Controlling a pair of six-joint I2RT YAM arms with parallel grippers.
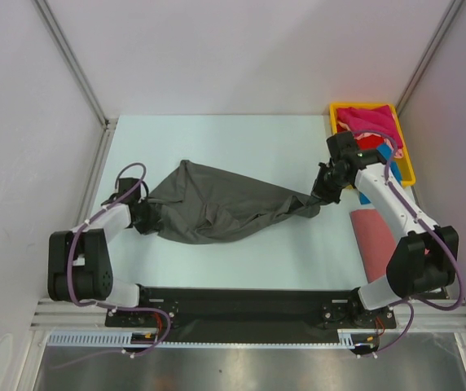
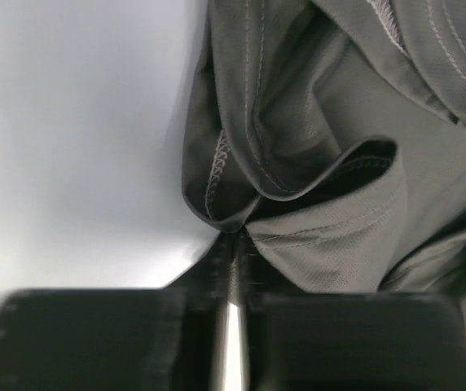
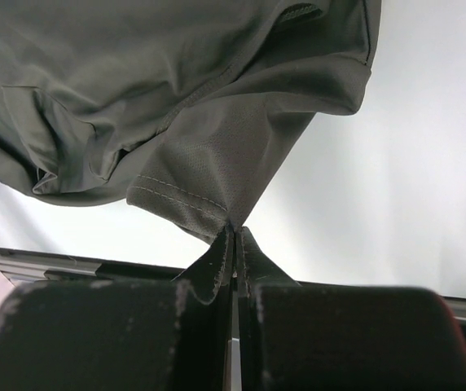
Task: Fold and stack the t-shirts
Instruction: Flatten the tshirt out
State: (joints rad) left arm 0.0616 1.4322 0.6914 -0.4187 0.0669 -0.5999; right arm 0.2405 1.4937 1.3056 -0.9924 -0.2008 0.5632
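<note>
Top view, centre frame: showing a dark grey t-shirt (image 1: 217,208) bunched and pulled into a long wedge across a white table (image 1: 241,147), wide end at left, narrow end at right.

Pinched at the left end by the left gripper (image 1: 146,217), jaws closed to a thin slit on a folded, stitched edge of the grey cloth, as seen low in the left wrist view.

Held at the right tip by the right gripper (image 1: 321,195), jaws tight together on a hemmed corner, with the rest of the cloth spread across the top of the right wrist view.

Upper right of the top view: a yellow tray (image 1: 332,122) holding a magenta t-shirt (image 1: 371,120) over a red t-shirt (image 1: 369,140), with a sliver of bright blue t-shirt (image 1: 397,152) at the tray's lower edge, partly hidden by the right arm (image 1: 384,199).

At right, just below the tray, lying flat in a neat oblong on the table: a salmon-pink t-shirt (image 1: 373,236), apart from the grey one.
</note>
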